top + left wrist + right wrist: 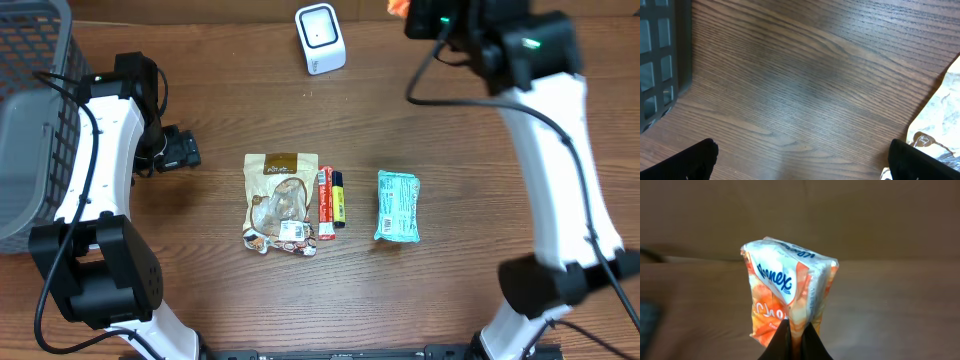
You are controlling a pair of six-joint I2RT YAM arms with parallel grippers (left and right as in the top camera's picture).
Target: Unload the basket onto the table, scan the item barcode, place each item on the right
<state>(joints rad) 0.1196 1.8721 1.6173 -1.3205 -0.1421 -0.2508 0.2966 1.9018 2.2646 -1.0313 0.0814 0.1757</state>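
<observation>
Tissue pack (790, 287) is hanging in the right gripper (795, 332), which is pinching only its lower edge, near the scanner (320, 38). The thin pinch is risking slip or twist, so the barcode could miss. Left gripper (805, 165) is hovering released over the bench (790, 75).

White links (100, 150), black joints (100, 275) and cables (409, 88), black fingers (695, 162) on left claw (801, 159).

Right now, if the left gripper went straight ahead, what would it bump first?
Probably the bare wooden table: the left gripper points at plain wood, with the snack bag off to one side.
</observation>
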